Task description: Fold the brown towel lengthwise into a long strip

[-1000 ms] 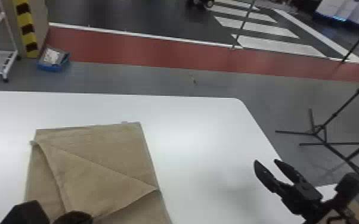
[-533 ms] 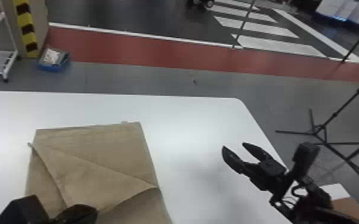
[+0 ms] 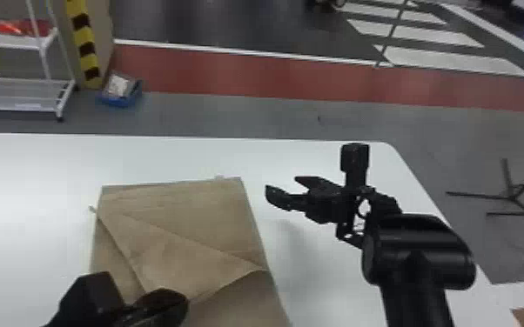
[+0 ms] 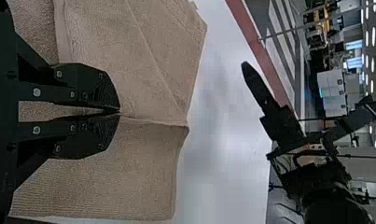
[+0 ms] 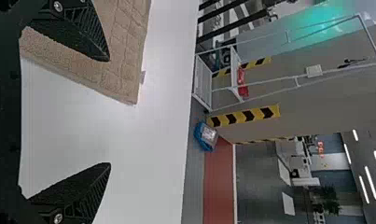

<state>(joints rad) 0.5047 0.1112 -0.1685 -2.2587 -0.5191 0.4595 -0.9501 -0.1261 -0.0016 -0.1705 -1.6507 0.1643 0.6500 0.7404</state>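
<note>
Left hand (image 3: 163, 302), head view, 7 o'clock: cut off by the bottom edge; in the left wrist view its fingers are pressed together, pinching the towel's folded-over edge, the pinched part itself hidden. Brown towel (image 3: 209, 208): on the table (image 3: 26, 195), partly folded, its flap slanting from 10 toward 4 o'clock; near end cropped. Right hand (image 3: 283, 187): fingers spread, at the towel's 2 o'clock, just beside it in the head view.

Brown towel (image 3: 196, 217) cut off in head view
</note>
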